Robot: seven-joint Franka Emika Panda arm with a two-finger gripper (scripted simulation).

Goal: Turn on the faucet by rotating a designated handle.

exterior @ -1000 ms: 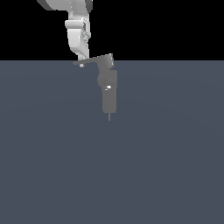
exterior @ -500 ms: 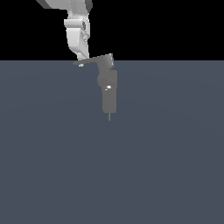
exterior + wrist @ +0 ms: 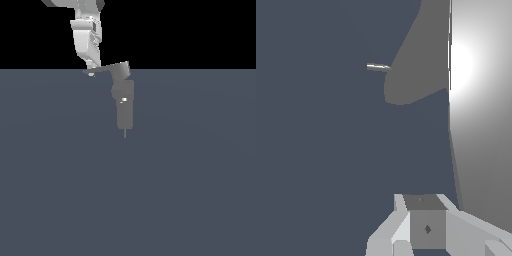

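Observation:
In the exterior view the grey faucet (image 3: 124, 107) stands upright, with a white spot on its body and a thin pin (image 3: 125, 133) at its lower end. Its handle (image 3: 107, 68), a flat tapering grey bar, sticks out from the blocky top toward the exterior view's left. My white gripper (image 3: 91, 69) comes down from above and its tip touches the handle's thin outer end; the fingers look drawn together with nothing between them. In the wrist view the faucet's rounded body (image 3: 416, 65) and pin (image 3: 377, 67) lie ahead, the handle (image 3: 478, 125) fills one side as a bright surface, and my fingers (image 3: 426, 227) show at the edge.
The faucet stands on a plain blue-grey floor (image 3: 128, 200) under a black background. The white arm (image 3: 86, 35) reaches in from the top of the exterior view.
Almost nothing differs; the arm and the handle's outer end have crept very slightly toward the exterior view's left.

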